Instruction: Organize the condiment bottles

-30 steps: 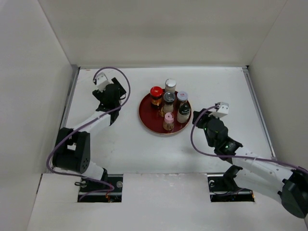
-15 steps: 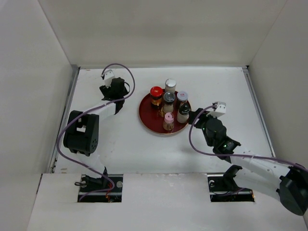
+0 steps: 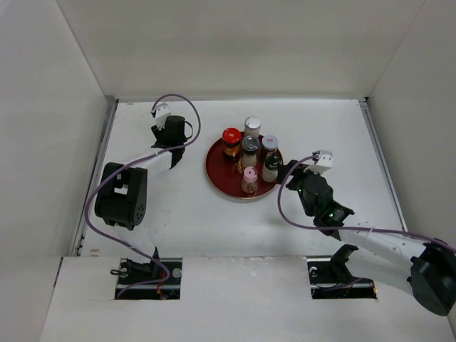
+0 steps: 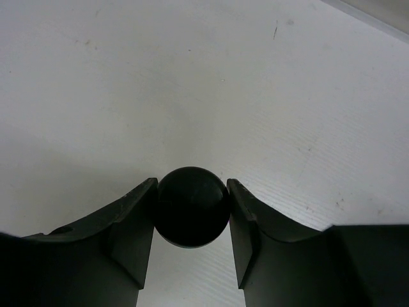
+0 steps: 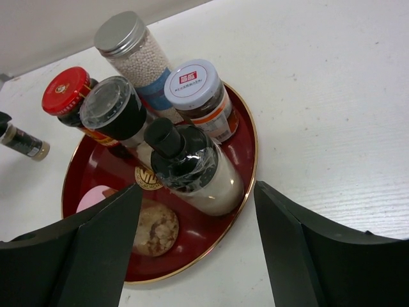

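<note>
Condiment bottles (image 3: 249,149): six are standing packed together on the red tray (image 3: 219,171); we are noting a seventh, the thin black-capped bottle (image 5: 22,142), off the tray to its left.
Left gripper (image 4: 192,182): its fingers are pressing on both sides of the thin bottle's round black cap (image 4: 192,208), gripping the bottle by the cap alone.
Right gripper (image 5: 198,188): its jaws are standing apart, holding nothing and facing the cream-bodied bottle (image 5: 204,176) at the tray's right edge.
Risk, left: we are judging the round cap a poor purchase; the bottle may be swinging or slipping free in transit, and the tray is offering bare floor mainly on its left side.
Risk, right: a closing finger may be knocking the white-capped jar (image 5: 195,89) or the pink-capped bottle (image 3: 249,174) close beside, toppling neighbours or pushing the tray.
Hidden: we are seeing only the cap from the left wrist, so we are unable to tell whether the thin bottle is resting on the table (image 3: 178,214), lifted or tilted; a right finger is covering most of the pink cap.
</note>
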